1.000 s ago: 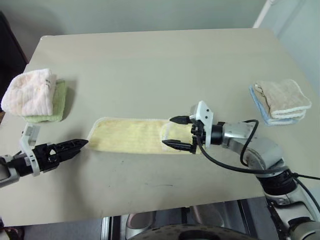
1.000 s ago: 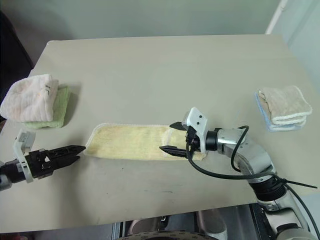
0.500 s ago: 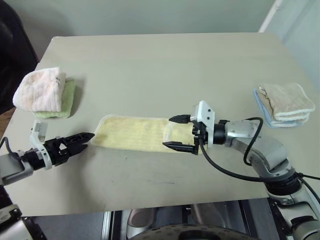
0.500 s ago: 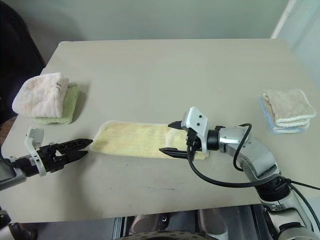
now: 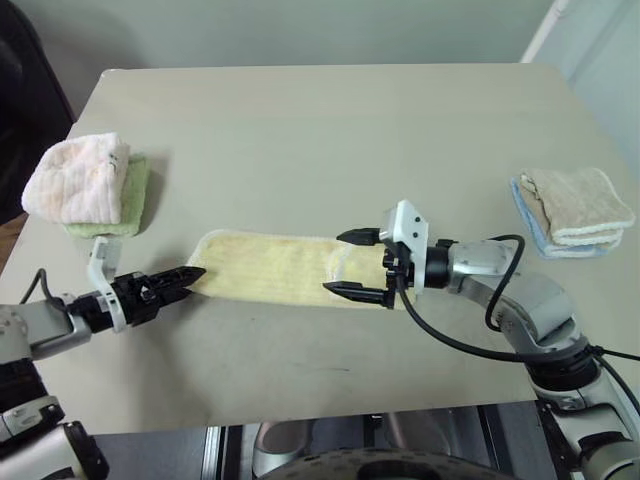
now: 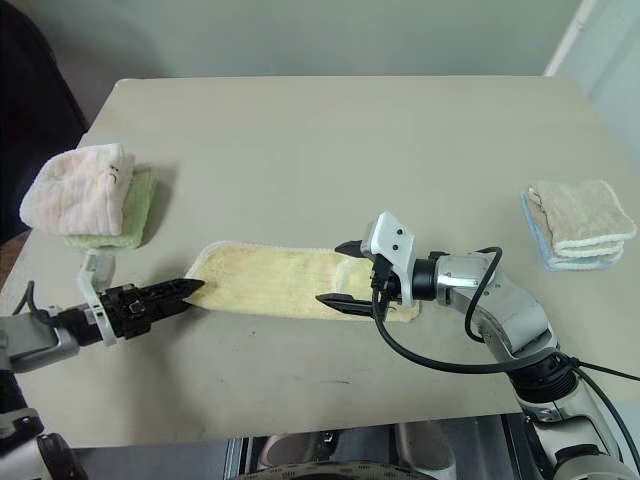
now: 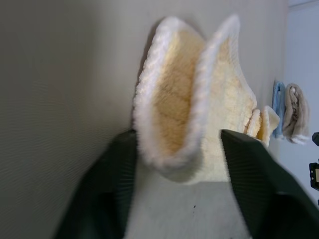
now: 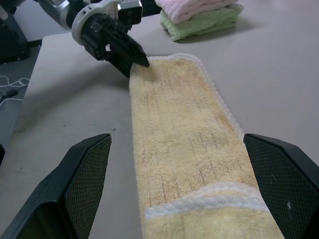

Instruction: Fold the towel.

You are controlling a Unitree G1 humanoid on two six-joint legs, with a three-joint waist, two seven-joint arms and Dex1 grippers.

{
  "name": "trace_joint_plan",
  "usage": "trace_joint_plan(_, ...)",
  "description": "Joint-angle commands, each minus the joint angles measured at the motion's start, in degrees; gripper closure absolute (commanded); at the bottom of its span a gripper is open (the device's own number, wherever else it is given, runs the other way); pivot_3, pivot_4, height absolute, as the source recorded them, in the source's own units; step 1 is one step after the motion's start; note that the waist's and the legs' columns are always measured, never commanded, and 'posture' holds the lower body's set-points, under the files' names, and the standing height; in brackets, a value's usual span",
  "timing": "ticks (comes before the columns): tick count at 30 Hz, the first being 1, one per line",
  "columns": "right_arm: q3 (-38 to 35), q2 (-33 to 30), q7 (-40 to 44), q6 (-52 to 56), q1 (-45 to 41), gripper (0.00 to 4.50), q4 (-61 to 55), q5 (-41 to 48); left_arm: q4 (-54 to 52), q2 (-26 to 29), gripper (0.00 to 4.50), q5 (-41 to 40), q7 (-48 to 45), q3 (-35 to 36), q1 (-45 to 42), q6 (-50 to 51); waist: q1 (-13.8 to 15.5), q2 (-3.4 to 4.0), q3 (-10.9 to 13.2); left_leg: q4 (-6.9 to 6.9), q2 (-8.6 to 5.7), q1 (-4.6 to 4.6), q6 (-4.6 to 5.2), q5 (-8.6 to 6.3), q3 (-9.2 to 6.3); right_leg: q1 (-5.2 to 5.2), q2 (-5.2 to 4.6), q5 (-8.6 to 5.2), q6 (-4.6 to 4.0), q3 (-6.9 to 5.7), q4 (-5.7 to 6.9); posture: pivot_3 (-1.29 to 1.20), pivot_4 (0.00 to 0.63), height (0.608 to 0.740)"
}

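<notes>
1. Towel (image 5: 275, 268): pale yellow terry cloth, looped pile in faint lengthwise ribs, whitish stitched border, rounded corners. It lies as a long strip near the middle of the table's near half, its right end already turned back over itself in a short flap.
2. Table (image 5: 320, 130): flat, matte, grey-beige top with rounded corners.
3. Left gripper (image 5: 190, 273): two black tapered fingers at the towel's left end. The left wrist view shows that end bunched up into a raised pleat between the two ribbed fingers, which stand partly parted on either side of it; whether they press the cloth I cannot tell. The head views show just the tips meeting the hem.
4. Right gripper (image 5: 352, 264): black fingers spread wide over the folded right end, one tip toward the far edge, one toward the near edge, holding nothing. The right wrist view shows its mesh-textured pads (image 8: 87, 164) flanking the strip, and the flap's white hem close up.
5. Pink-white folded towel (image 5: 80, 177): plump, ribbed, resting on a green cloth (image 5: 135, 195) at the table's left edge.
6. Beige folded towel (image 5: 578, 200): stacked on a light blue cloth (image 5: 530, 215) at the right edge.
</notes>
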Motion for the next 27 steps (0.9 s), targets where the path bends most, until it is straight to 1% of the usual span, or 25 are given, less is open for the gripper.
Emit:
trace_joint_plan(1,-1.9,0.3,-0.5,-0.6,-0.5,0.0,-0.9,0.0,0.6,0.2,3.12,-0.7,-0.3,0.3,-1.0,0.6,-0.2,-0.19,0.0,-0.02,0.03,0.0,-0.06,-0.01,0.0,-0.02,0.02,-0.02,0.0,-0.01,0.0,0.0,0.15,0.74)
trace_joint_plan(3,-1.8,0.4,-0.6,-0.8,-0.5,0.0,-0.6,-0.2,1.1,0.5,3.82,-0.2,-0.5,0.4,-1.3,0.5,-0.3,-0.28,0.0,-0.03,0.08,0.0,-0.16,-0.02,0.0,-0.03,0.08,-0.08,0.0,-0.02,0.0,0.0,0.15,0.74)
trace_joint_plan(4,-1.7,0.3,-0.6,-1.0,-0.3,0.0,-0.5,-0.4,1.4,0.6,4.25,0.1,-0.6,0.4,-1.3,0.2,-0.3,-0.28,0.0,-0.03,0.09,0.0,-0.2,-0.01,0.0,-0.03,0.09,-0.11,0.0,-0.03,0.0,0.0,0.15,0.74)
trace_joint_plan(5,-1.6,0.3,-0.6,-1.2,-0.1,0.0,-0.4,-0.5,1.6,0.6,4.47,0.4,-0.6,0.4,-1.3,-0.1,-0.3,-0.29,0.0,-0.04,0.09,0.0,-0.23,0.0,0.0,-0.03,0.09,-0.14,-0.01,-0.03,0.0,0.0,0.15,0.74)
trace_joint_plan(11,-1.9,0.4,-0.6,-1.1,0.8,0.0,-1.3,-0.5,1.4,0.5,4.47,0.0,-1.5,0.2,-1.7,-0.8,-0.5,-0.35,0.1,-0.04,0.1,0.01,-0.25,-0.02,0.02,-0.03,0.09,-0.22,-0.01,-0.03,0.0,0.0,0.15,0.74)
trace_joint_plan(13,-2.7,0.0,-0.3,-1.1,1.2,0.0,-1.7,-0.1,-1.7,0.9,4.47,-2.1,-3.9,-1.0,-1.9,-0.4,-0.5,-0.42,0.1,-0.04,0.1,0.01,-0.24,-0.02,0.02,-0.03,0.08,-0.22,-0.01,-0.03,0.01,0.0,0.15,0.74)
trace_joint_plan(18,-6.0,-1.8,0.2,-0.6,2.7,0.0,-3.2,1.4,-9.4,0.2,4.47,-6.0,-6.9,-4.4,-4.5,0.4,-0.3,-0.77,0.2,0.02,0.08,0.0,-0.23,-0.03,0.01,0.03,0.07,-0.22,-0.01,-0.05,0.01,0.0,0.15,0.74)
trace_joint_plan(20,-6.6,-2.2,0.2,-0.5,3.1,0.0,-3.5,1.5,-10.2,-0.2,4.47,-6.7,-6.9,-4.8,-5.2,0.5,-0.4,-0.79,0.2,0.04,0.08,0.02,-0.23,-0.03,0.02,0.07,0.07,-0.22,-0.02,-0.05,0.01,0.0,0.15,0.74)
trace_joint_plan(25,-11.4,-4.4,-0.8,0.7,5.8,0.0,-5.5,3.1,-13.9,-1.7,4.47,-9.1,-7.1,-8.5,-9.4,0.5,-0.6,-0.8,0.2,0.02,0.11,0.04,-0.29,0.01,0.05,0.06,0.08,-0.24,0.02,-0.05,0.02,0.0,0.15,0.74)
trace_joint_plan(27,-12.9,-5.1,-1.2,1.1,6.9,0.0,-6.3,3.5,-14.5,-2.0,4.47,-9.5,-7.6,-10.8,-10.7,0.5,-0.6,-0.82,0.2,0.03,0.11,0.04,-0.63,0.21,0.05,0.07,0.08,-0.26,0.06,-0.06,0.02,0.0,0.15,0.74)
